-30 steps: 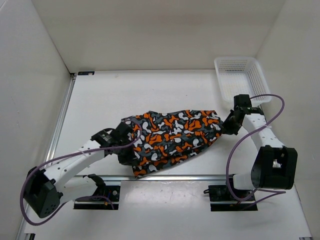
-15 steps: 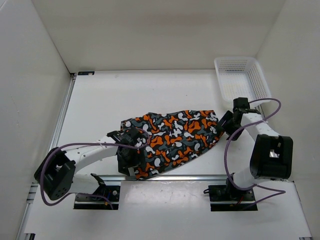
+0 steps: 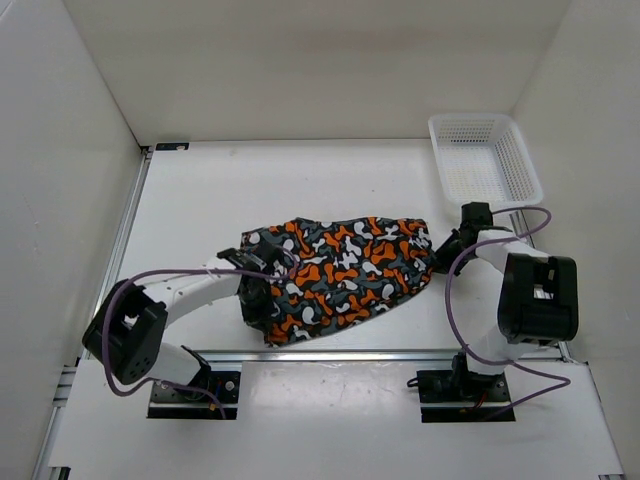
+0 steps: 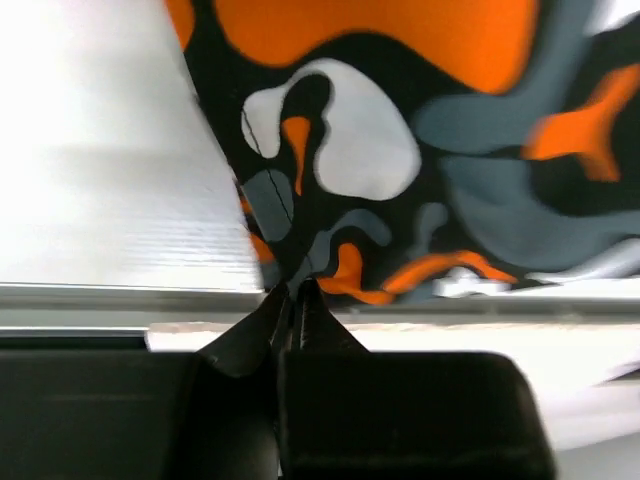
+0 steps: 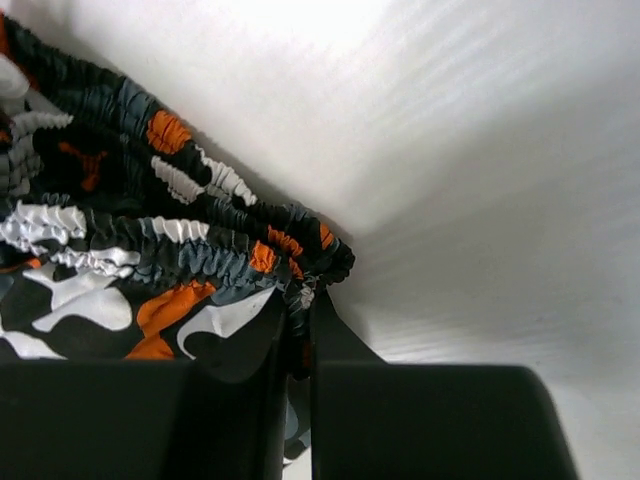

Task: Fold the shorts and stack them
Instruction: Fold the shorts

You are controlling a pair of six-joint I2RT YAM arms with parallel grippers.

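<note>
We see shorts lying spread on table, near-left of basket, apart from it, waistband end toward basket. R gripper: fingers closed, pinching waistband corner at end nearest basket. L gripper: fingers closed on cloth edge at end farthest from basket. Step, we judge: both ends gripped, shorts being laid flat. Next calls for drawing cloth flat on table, then both grippers letting go.

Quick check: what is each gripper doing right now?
Left gripper: closed, pinching the edge of the shorts.
Right gripper: closed on the shorts' gathered waistband corner.
</note>
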